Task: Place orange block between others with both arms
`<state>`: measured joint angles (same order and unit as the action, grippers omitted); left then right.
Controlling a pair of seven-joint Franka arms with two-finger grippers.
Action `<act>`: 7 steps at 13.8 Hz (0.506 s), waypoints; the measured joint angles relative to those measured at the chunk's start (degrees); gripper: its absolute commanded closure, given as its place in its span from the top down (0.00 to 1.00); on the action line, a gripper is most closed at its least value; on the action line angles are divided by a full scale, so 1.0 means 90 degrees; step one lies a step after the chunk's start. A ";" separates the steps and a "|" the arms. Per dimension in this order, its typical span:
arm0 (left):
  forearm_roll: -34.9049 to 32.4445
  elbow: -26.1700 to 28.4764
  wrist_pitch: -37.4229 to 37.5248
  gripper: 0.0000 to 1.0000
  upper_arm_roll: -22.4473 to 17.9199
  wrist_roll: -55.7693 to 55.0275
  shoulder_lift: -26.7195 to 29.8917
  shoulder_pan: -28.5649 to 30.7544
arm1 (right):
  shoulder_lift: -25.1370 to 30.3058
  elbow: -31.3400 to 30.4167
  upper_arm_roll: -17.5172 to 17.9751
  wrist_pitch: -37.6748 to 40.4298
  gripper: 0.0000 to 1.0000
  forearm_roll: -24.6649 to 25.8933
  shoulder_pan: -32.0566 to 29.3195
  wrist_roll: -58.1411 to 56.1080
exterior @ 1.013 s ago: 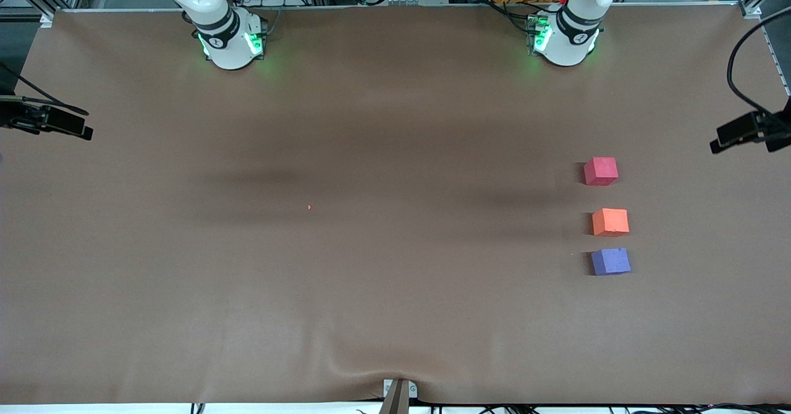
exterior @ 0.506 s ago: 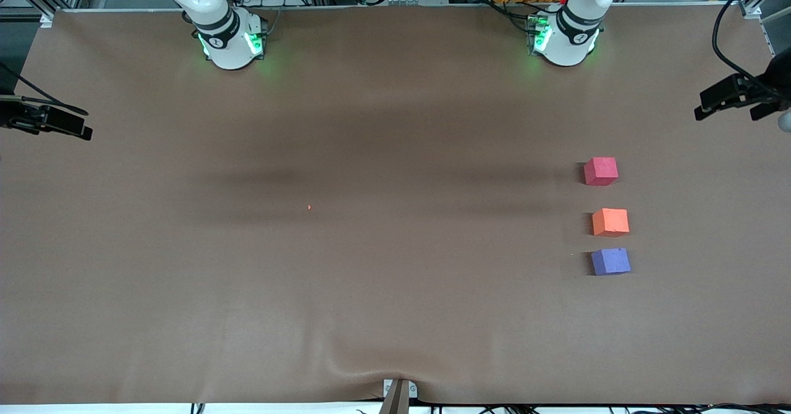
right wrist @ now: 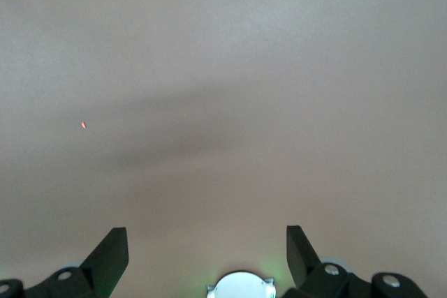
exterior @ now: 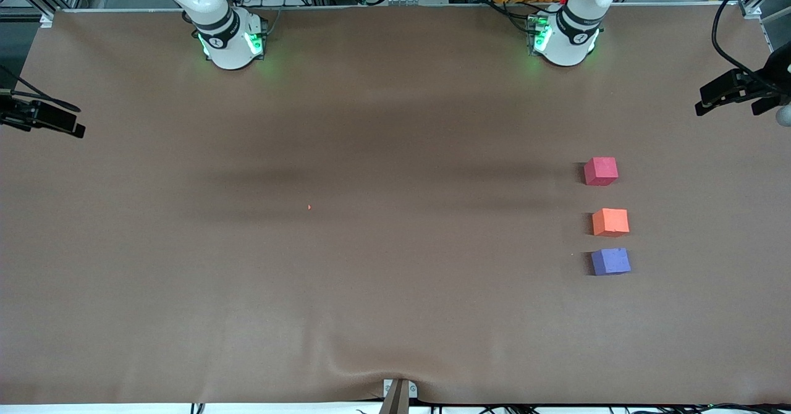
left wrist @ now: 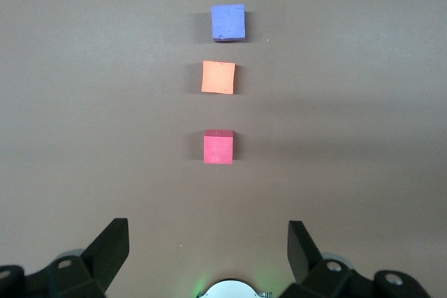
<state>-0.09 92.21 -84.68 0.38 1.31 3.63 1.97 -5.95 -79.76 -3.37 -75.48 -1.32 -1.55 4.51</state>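
Observation:
The orange block (exterior: 610,222) (left wrist: 218,77) rests on the table toward the left arm's end, in a row between the pinkish-red cube (exterior: 600,171) (left wrist: 218,147) and the purple-blue cube (exterior: 610,261) (left wrist: 228,21). It lies closer to the purple-blue cube, which is nearest the front camera. My left gripper (left wrist: 208,232) hangs open and empty high over its own base, looking down the row of cubes. My right gripper (right wrist: 207,236) is also open and empty, high over bare table by its base. Both grippers show at the edges of the front view, as well as the arms' bases (exterior: 230,40) (exterior: 565,37).
A brown cloth (exterior: 395,315) covers the table, with a ripple at its front edge. A tiny orange speck (exterior: 309,207) (right wrist: 83,125) lies mid-table. My black grippers with their cables stick in at each end of the table (exterior: 43,117) (exterior: 732,89).
My left gripper has shifted away from the front camera; the right one moved slightly. The three cubes have stayed put.

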 measured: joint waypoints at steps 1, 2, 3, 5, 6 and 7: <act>-0.0011 0.0000 0.0001 1.00 0.0000 0.0000 0.0000 -0.0001 | 0.0000 0.0000 -0.0015 0.0094 1.00 0.0000 0.0000 0.0035; -0.0014 0.0000 0.0001 1.00 -0.0001 0.0000 0.0000 -0.0001 | 0.0000 0.0001 -0.0023 0.0121 1.00 0.0000 0.0000 0.0054; -0.0019 0.0000 0.0001 1.00 -0.0005 0.0000 0.0000 -0.0001 | 0.0000 0.0002 -0.0025 0.0129 1.00 0.0000 0.0000 0.0060; -0.0020 0.0000 0.0002 1.00 -0.0014 0.0000 0.0000 0.0000 | 0.0003 0.0013 -0.0025 0.0132 1.00 0.0000 0.0000 0.0065; -0.0020 0.0000 0.0002 1.00 -0.0017 0.0000 0.0000 0.0000 | 0.0004 0.0020 -0.0025 0.0133 1.00 0.0000 0.0002 0.0066; -0.0020 0.0000 0.0002 1.00 -0.0019 0.0000 0.0000 0.0000 | 0.0004 0.0031 -0.0025 0.0139 1.00 0.0000 0.0008 0.0066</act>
<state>-0.27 92.21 -84.66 0.22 1.31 3.63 1.97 -5.91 -79.48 -3.60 -74.23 -1.32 -1.48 5.10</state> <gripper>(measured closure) 0.000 0.000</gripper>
